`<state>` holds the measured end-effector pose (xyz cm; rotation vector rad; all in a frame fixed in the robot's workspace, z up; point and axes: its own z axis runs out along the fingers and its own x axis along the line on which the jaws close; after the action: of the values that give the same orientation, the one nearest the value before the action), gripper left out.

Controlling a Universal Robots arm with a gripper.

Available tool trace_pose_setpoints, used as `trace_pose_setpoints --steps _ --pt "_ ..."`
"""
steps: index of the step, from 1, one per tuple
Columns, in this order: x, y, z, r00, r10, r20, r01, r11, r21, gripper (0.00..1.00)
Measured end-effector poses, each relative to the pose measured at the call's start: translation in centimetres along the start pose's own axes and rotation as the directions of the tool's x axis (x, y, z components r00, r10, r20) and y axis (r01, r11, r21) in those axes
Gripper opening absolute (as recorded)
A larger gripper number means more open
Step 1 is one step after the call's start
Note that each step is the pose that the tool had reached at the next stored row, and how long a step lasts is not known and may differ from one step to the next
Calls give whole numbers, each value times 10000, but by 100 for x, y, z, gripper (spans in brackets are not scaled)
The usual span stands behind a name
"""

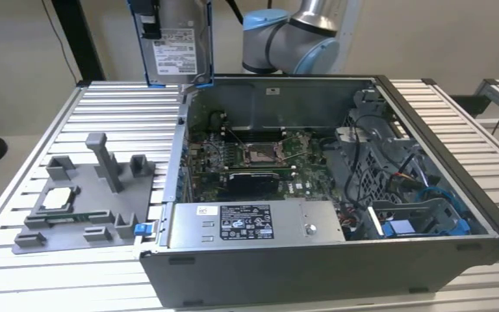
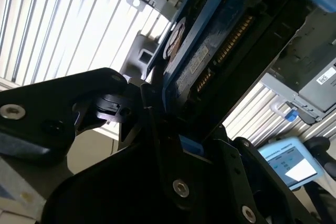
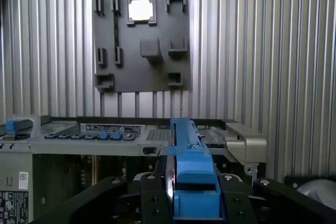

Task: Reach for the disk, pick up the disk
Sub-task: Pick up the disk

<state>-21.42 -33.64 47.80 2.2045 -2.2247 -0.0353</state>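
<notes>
The disk [image 1: 177, 49] hangs upright in the air above the back of the slatted table, just off the open computer case's far corner on the exterior view's left. Its silver face with the white label and its blue edge rails show there. In the first wrist view my gripper [image 3: 192, 203] is shut on the disk [image 3: 188, 156], whose blue rail [image 3: 193, 182] sits edge-on between the black fingers [image 3: 149, 198]. In the second wrist view the disk's underside [image 2: 210, 51], with its circuit board and connector, rises out of the gripper [image 2: 176, 129].
The open computer case [image 1: 319, 266] takes up the middle and the exterior view's right side of the slatted table [image 1: 24, 273]. A grey fixture plate [image 1: 85, 201] holding a square silver chip [image 1: 59, 198] lies on the left. The arm's elbow joint [image 1: 288, 42] stands behind the case.
</notes>
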Motion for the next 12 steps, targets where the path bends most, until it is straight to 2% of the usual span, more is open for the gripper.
trace_pose_setpoints --steps 12 --pt "-3 -350 -8 10000 1 0 -1 10000 -8 0"
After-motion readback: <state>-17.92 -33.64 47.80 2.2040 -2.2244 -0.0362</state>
